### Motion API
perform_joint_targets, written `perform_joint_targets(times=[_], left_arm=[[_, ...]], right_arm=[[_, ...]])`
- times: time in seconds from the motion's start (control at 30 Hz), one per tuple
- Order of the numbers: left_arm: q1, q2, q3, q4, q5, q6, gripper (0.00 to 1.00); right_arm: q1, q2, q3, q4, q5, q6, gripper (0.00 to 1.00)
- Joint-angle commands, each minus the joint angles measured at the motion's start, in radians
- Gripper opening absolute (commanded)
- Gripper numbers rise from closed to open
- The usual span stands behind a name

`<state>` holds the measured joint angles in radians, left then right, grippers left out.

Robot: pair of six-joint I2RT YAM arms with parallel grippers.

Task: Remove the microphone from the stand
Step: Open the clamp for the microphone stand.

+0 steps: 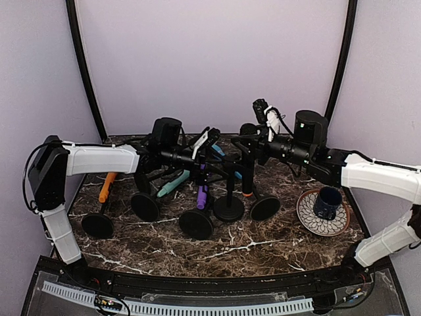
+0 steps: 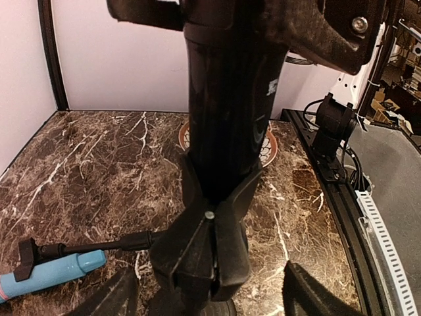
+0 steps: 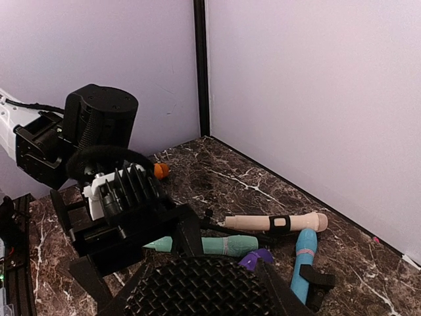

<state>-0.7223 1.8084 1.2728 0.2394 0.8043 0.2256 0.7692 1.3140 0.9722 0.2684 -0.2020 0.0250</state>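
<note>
On the brown marble tabletop (image 1: 263,253), your right tool (image 3: 200,303) clamps the black mesh-headed microphone (image 3: 197,283); your left tool (image 2: 210,299) straddles its black stand clip (image 2: 204,243), jaws apart.

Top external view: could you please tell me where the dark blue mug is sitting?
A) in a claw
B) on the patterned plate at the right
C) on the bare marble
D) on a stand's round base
B, since the mug stands upright on the patterned plate at the right of the view.
</note>
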Motion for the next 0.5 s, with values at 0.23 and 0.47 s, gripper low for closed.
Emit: perform_joint_targets(times=[0.23, 0.47], left_arm=[[-0.003, 0.013, 0.041, -0.047, -0.004, 0.057, 0.36], [-0.018, 0.009, 0.04, -0.019, -0.019, 0.065, 0.72]], right_arm=[[-0.016, 0.0, 0.001, 0.069, -0.079, 0.039, 0.3], [-0.019, 0.004, -0.001, 0.078, -0.097, 0.047, 0.3]])
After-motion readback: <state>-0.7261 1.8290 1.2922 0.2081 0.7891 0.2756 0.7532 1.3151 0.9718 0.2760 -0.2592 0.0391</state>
